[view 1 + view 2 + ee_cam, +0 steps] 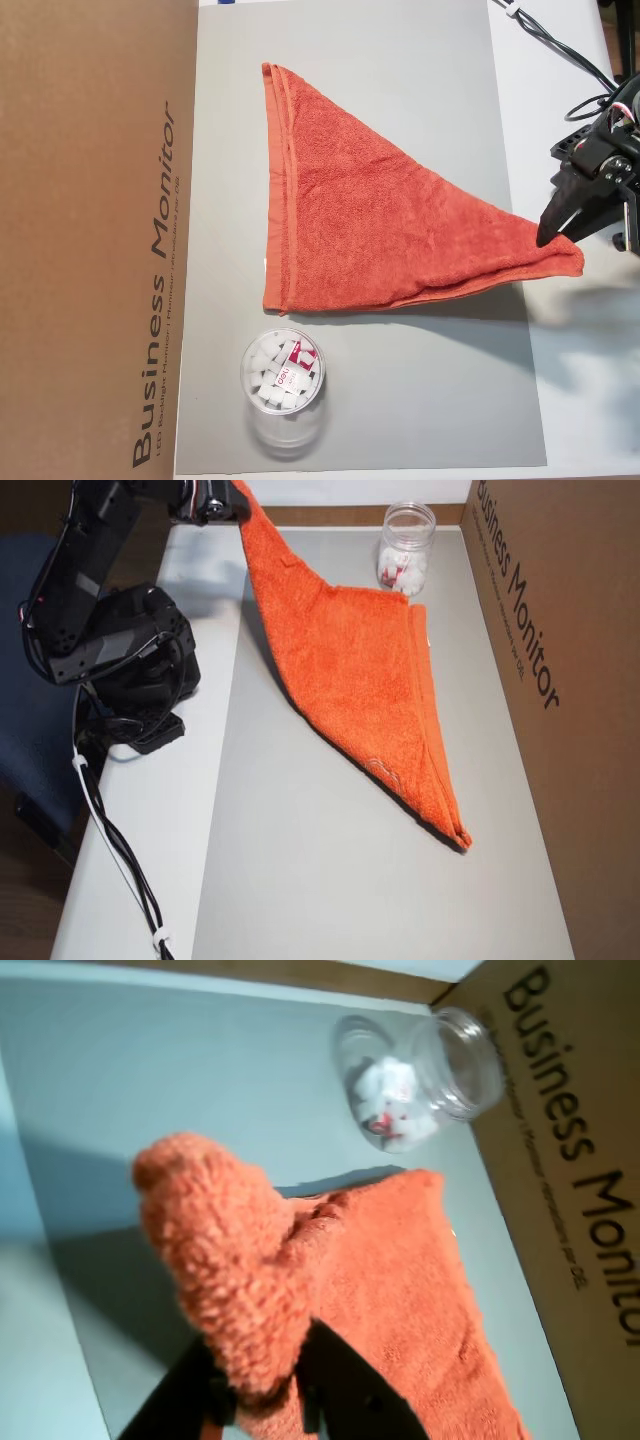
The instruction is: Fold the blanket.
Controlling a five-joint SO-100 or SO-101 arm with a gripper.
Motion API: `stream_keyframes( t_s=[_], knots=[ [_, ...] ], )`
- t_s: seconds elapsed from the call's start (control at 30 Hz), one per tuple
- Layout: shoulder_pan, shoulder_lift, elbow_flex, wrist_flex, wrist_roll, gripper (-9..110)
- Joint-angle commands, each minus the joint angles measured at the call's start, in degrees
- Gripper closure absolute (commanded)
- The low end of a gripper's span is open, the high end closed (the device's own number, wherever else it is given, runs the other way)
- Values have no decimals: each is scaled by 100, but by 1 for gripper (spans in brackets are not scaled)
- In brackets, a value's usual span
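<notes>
The blanket (360,200) is an orange-red terry towel doubled into a triangle on the grey mat (400,400). Its long hemmed side lies near the cardboard box, and its point reaches off the mat's right edge in an overhead view. There my gripper (553,232) is shut on that corner. In another overhead view the gripper (232,505) holds the corner raised, and the blanket (350,670) slopes down to the mat. The wrist view shows the bunched corner of the blanket (230,1260) pinched between my black fingers (350,1390).
A clear plastic cup (283,375) with white pieces inside stands on the mat beside the blanket's lower corner. A brown cardboard box (90,240) printed "Business Monitor" borders the mat. The arm's base (130,660) and cables (110,850) sit on the white table.
</notes>
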Motion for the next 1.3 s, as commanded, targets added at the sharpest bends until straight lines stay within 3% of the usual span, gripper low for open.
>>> stream_keyframes(
  t_s=[0.0,0.5,1.27],
  knots=[
    [193,26,-475,-105,158,102],
    [1143,-88,-1354,-114,1310,102],
    [3542,-2540,-3393,-114,3691,102]
  ],
)
